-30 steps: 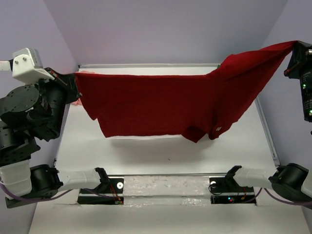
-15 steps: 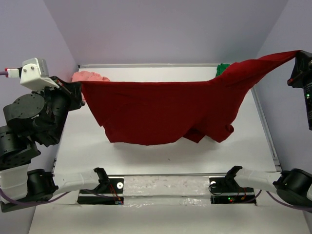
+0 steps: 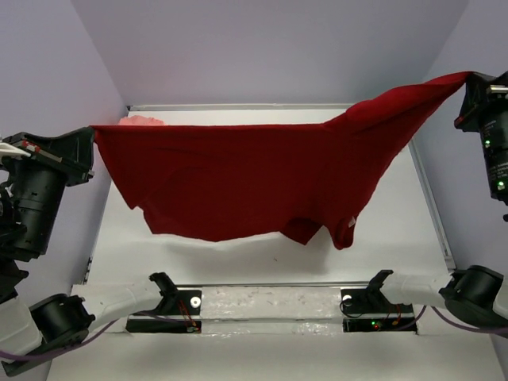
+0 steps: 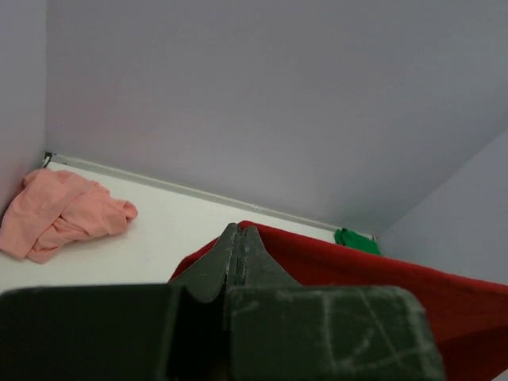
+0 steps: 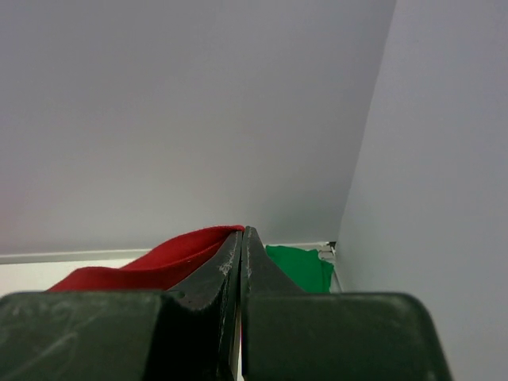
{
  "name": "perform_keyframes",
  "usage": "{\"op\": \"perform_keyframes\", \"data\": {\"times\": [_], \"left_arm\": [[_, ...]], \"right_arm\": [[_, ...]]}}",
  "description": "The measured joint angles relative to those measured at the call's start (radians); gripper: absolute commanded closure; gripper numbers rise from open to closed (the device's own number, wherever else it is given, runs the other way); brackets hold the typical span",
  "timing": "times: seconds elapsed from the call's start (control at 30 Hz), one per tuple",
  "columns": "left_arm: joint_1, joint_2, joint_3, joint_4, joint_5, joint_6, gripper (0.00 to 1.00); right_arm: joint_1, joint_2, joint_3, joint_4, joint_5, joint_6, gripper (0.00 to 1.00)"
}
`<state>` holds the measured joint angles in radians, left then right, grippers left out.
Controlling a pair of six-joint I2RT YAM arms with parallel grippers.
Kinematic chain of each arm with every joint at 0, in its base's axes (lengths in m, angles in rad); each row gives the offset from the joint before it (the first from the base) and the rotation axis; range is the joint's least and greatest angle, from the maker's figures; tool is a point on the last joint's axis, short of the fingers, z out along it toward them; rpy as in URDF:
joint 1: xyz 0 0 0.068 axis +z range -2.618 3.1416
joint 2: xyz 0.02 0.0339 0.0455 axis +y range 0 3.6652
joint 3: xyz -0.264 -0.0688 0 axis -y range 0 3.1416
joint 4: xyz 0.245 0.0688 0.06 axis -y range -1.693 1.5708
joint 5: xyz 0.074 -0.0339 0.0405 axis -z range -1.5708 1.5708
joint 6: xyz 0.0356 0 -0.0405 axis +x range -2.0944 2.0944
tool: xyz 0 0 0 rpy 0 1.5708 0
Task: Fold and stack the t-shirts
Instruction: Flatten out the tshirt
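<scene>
The dark red t-shirt [image 3: 254,178] hangs stretched in the air above the table, spread between both arms. My left gripper [image 3: 93,129] is shut on its left corner at the table's left side. My right gripper [image 3: 470,77] is shut on the right corner, higher up by the right wall. The shirt's lower edge sags toward the table with a folded sleeve at the lower right. In the left wrist view the red t-shirt [image 4: 381,278] runs off past my shut gripper [image 4: 240,228]. The pale salmon-pink t-shirt [image 4: 59,213] lies crumpled at the back left corner. The bright green t-shirt [image 5: 300,267] sits bunched in the back right corner beyond my right gripper [image 5: 243,231].
The white table [image 3: 397,238] has a raised rim along its back and right side. Purple walls close in the back, left and right. The arm bases [image 3: 175,298] sit at the near edge.
The left arm has swung outward to the left while the right gripper has barely moved, stretching the red t-shirt wider and flatter. It now covers the green t-shirt from above.
</scene>
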<state>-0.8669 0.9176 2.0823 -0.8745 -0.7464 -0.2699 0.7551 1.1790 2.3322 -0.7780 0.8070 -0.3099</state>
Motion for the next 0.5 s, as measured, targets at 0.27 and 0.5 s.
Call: {"op": "perform_keyframes", "data": {"times": [0.27, 0.5], "left_arm": [[0.129, -0.019, 0.006, -0.036, 0.039, 0.032, 1.00], [0.184, -0.004, -0.061, -0.027, 0.142, 0.029, 1.00]], "right_arm": [[0.007, -0.042, -0.087, 0.014, 0.056, -0.058, 1.00], [0.013, -0.011, -0.041, 0.031, 0.063, -0.041, 1.00]]}}
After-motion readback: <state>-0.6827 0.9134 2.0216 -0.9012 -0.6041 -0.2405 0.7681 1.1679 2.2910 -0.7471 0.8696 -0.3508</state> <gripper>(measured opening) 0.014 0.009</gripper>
